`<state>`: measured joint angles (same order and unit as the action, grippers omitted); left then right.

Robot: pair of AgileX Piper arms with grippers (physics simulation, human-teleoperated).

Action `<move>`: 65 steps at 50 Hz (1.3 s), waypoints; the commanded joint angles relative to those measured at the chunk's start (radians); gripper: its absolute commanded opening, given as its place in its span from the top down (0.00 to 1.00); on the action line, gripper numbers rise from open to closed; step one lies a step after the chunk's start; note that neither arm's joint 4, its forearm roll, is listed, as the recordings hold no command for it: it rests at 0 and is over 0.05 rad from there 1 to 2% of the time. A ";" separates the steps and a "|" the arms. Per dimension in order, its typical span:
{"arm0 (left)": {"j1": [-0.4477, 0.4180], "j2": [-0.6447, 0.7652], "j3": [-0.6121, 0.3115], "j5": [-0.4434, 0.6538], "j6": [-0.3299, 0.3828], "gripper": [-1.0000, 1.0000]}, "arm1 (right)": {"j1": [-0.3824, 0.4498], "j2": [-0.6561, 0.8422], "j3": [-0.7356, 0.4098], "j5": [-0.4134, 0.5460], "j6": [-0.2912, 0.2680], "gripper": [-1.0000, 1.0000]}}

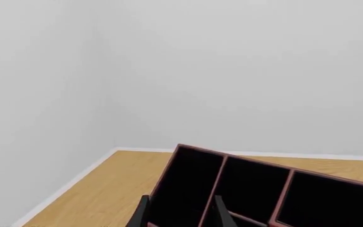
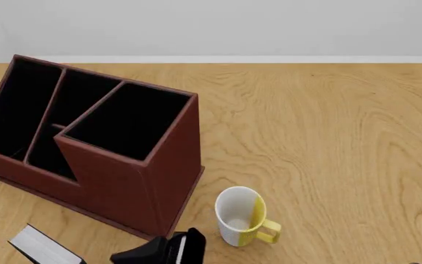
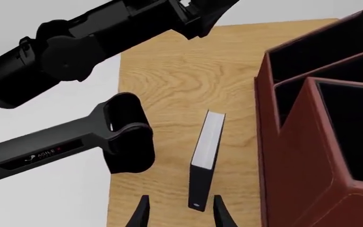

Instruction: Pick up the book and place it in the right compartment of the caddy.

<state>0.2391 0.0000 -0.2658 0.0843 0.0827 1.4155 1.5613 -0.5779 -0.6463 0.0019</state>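
Item: book (image 3: 207, 156). Black covers, white page block. Lies on the wooden table (image 2: 328, 137), centre-bottom of the right wrist view, just beside the caddy's outer wall; in the front view only a corner shows at the lower left edge (image 2: 42, 247).

Item: caddy (image 2: 145, 187). Reddish-brown, black-lined, filling the left half of the front view. Right compartment (image 2: 127, 118) stands unoccupied, mouth upward.

Item: right gripper (image 3: 179, 213). Fingers parted, nothing between them, tips poised either side of the book's near end at the frame bottom.

Item: left gripper (image 1: 181, 213). Fingers apart, holding nothing, aimed over the caddy's slots.

Item: mug (image 2: 242, 216). White and yellow, lower centre of the front view, near the caddy's front corner.

Hazards, as judged: the book sits close to the caddy wall, so a finger could strike or shove the caddy on descent. A grip at one end of a thick book may let it swing and slip. The left arm (image 3: 74, 42) crosses nearby; collision possible.
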 commanded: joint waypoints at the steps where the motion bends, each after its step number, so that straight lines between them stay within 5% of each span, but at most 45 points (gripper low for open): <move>1: 0.017 0.000 0.013 -0.011 -0.003 0.00 | -0.023 0.042 -0.013 -0.019 -0.005 0.00; 65: 0.051 0.000 0.091 -0.070 0.006 0.00 | -0.037 0.287 -0.175 -0.051 0.042 0.00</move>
<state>0.2860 0.0001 -0.1861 0.0229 0.0880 1.3694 1.8064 -0.7212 -0.6988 0.0361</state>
